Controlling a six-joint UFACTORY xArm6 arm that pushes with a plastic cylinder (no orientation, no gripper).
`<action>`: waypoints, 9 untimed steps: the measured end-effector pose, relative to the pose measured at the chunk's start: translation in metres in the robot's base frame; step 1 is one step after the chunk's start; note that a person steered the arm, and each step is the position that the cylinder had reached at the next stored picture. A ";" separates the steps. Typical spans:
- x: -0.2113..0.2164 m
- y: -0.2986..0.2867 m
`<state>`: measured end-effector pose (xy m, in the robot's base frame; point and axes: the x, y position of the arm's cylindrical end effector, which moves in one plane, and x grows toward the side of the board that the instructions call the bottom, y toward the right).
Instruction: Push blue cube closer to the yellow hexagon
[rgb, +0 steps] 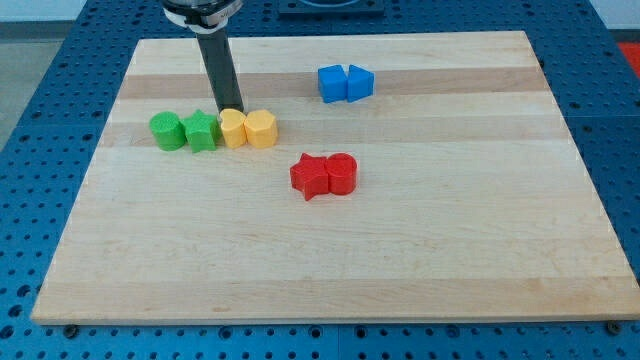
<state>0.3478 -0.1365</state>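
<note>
A green row sits at the view's left, then my tip (230, 108), grasping nothing, touching the yellow heart (233, 129) beside the yellow hexagon (261, 129). Well apart toward the view's right, the blue cube (360, 82) touches another blue block (331, 83). It looks light, stiff and easily slid, best pushed on its back face.

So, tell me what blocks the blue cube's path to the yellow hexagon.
Nothing visible. Bare board lies between the blue cube and the yellow hexagon. My tip sits beside the yellow blocks, far from the cube.
</note>
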 end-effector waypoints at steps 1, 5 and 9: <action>-0.002 0.000; -0.073 0.054; -0.067 0.147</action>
<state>0.2806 0.0103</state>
